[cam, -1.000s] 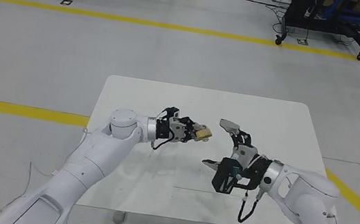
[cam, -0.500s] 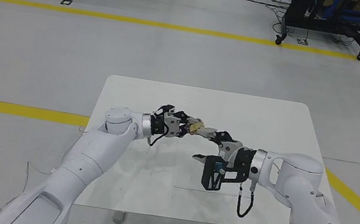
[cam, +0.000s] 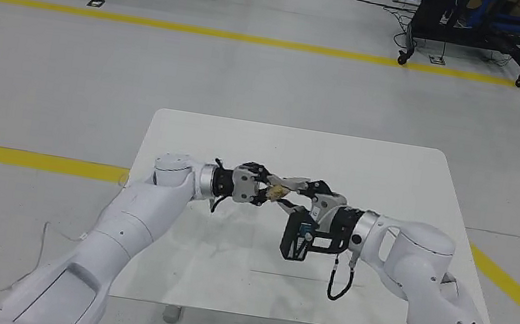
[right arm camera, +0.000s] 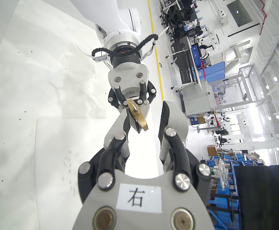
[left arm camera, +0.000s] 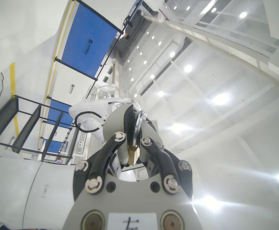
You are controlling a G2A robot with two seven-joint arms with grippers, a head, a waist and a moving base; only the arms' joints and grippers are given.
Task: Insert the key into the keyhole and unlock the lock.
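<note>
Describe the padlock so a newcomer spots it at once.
Look over the middle of the white table, at the left gripper. The padlock is clamped in it. It is the only brass-coloured thing there; the hardware around it is grey, black and white.

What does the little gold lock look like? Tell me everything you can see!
The lock is small, shiny and brass-looking, with a rounded end showing a keyhole. The left gripper pinches it above the table. That keyhole end points at the open right gripper, one finger close beside it. A silvery piece sticks out; key or shackle, I cannot tell.
</note>
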